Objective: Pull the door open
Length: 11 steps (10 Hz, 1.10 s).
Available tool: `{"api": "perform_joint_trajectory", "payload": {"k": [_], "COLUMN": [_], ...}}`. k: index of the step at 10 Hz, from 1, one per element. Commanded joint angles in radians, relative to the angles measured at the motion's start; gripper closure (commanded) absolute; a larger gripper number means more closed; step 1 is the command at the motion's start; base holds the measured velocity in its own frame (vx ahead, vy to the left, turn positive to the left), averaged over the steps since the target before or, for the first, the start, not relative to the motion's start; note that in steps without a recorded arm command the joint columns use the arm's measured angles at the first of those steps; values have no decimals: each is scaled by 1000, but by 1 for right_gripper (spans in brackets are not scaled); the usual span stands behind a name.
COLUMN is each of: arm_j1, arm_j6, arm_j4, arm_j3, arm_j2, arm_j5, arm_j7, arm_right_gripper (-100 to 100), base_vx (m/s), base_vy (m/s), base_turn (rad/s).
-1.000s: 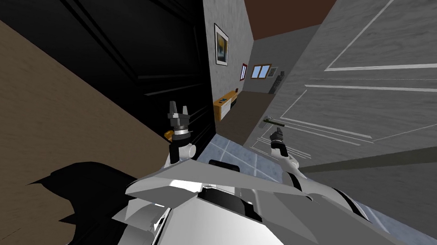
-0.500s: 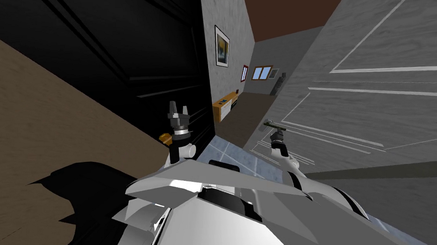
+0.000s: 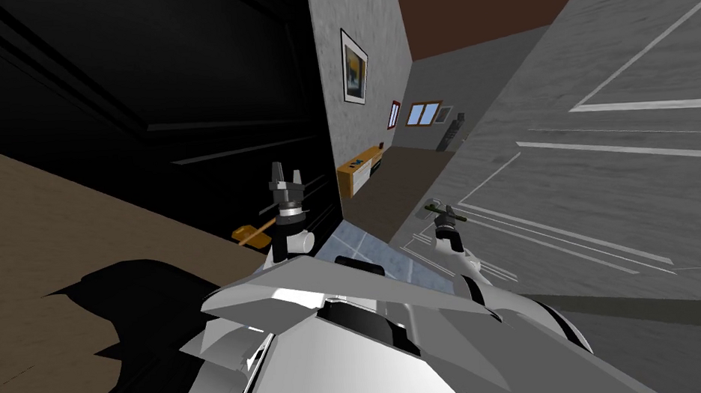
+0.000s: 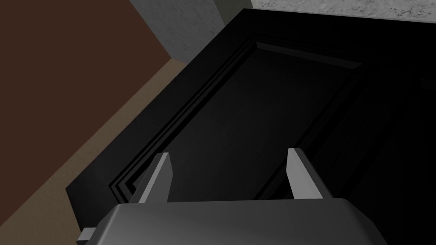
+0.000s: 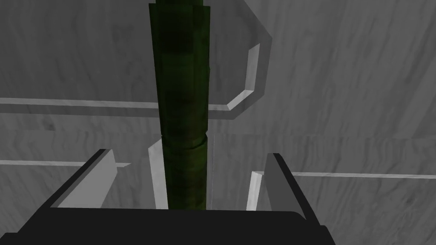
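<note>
The grey panelled door (image 3: 604, 192) stands on my right with a dark green lever handle (image 3: 441, 211) near its edge. My right gripper (image 3: 447, 218) is up at that handle. In the right wrist view the handle (image 5: 183, 106) runs between the fingers of the right gripper (image 5: 190, 155), which is open, with a gap on each side. The door (image 5: 340, 85) lies just behind it. My left gripper (image 3: 283, 168) is raised at the middle left, and the left gripper (image 4: 230, 153) stands open before a black panelled surface (image 4: 255, 106).
A brown wall (image 3: 58, 221) closes in on the left, with a black area beside it. Past the door's edge, blue-grey floor tiles (image 3: 363, 246) lead to a passage with an orange cabinet (image 3: 359, 171) and a framed picture (image 3: 354, 66). A small orange object (image 3: 250, 233) lies low by my left arm.
Both sides of the head view have shifted, so I have moved. The handle has drawn down to my right gripper, and the door's face has swung nearer across the right side.
</note>
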Motion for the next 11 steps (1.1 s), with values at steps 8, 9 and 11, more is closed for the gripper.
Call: {"api": "perform_joint_trajectory", "payload": {"k": [8, 9, 11], "arm_j1": [0, 0, -1], "arm_j6": [1, 1, 1], "arm_j4": [-1, -2, -6], "arm_j3": [13, 18, 38], "arm_j2": [1, 1, 1], "arm_j5": [5, 7, 15], "arm_j7": [-10, -14, -30], "arm_right_gripper": [100, 100, 100], "base_vx": [-16, -176, -202], "base_vy": [-6, -63, -56], "base_turn": [10, 88, 86]}}
